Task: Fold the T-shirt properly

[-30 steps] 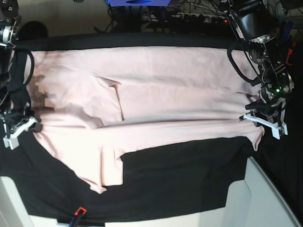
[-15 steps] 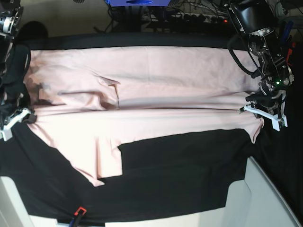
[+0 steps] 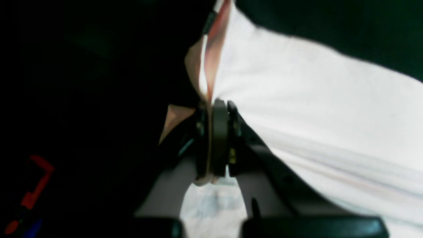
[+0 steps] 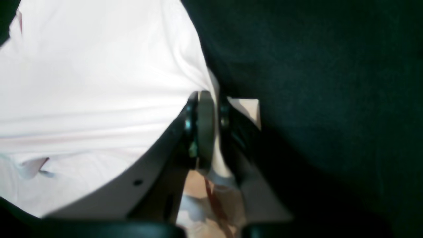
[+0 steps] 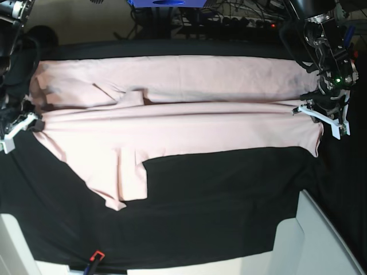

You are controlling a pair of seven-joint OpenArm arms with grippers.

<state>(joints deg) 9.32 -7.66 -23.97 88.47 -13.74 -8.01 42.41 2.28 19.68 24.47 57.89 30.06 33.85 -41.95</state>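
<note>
The pale pink T-shirt (image 5: 200,132) is stretched sideways across the black table cloth (image 5: 229,200), with a long crease running along its middle. One sleeve (image 5: 126,180) juts toward the near side. My left gripper (image 5: 319,116) is shut on the shirt's right-hand edge; the left wrist view shows its fingers (image 3: 216,107) pinching a fold of T-shirt fabric (image 3: 314,99). My right gripper (image 5: 22,122) is shut on the opposite edge, and in the right wrist view it (image 4: 207,99) is clamped on T-shirt cloth (image 4: 99,82). No lettering shows.
A white bin (image 5: 312,240) stands at the near right corner and a white edge (image 5: 11,240) at the near left. A small red and blue object (image 5: 93,259) lies at the cloth's front edge. Cables (image 5: 229,20) crowd the far side behind the table.
Both grippers have moved toward the far side while holding the shirt, pulling the lifted layer farther back. The loose folds near the middle are still bunched up.
</note>
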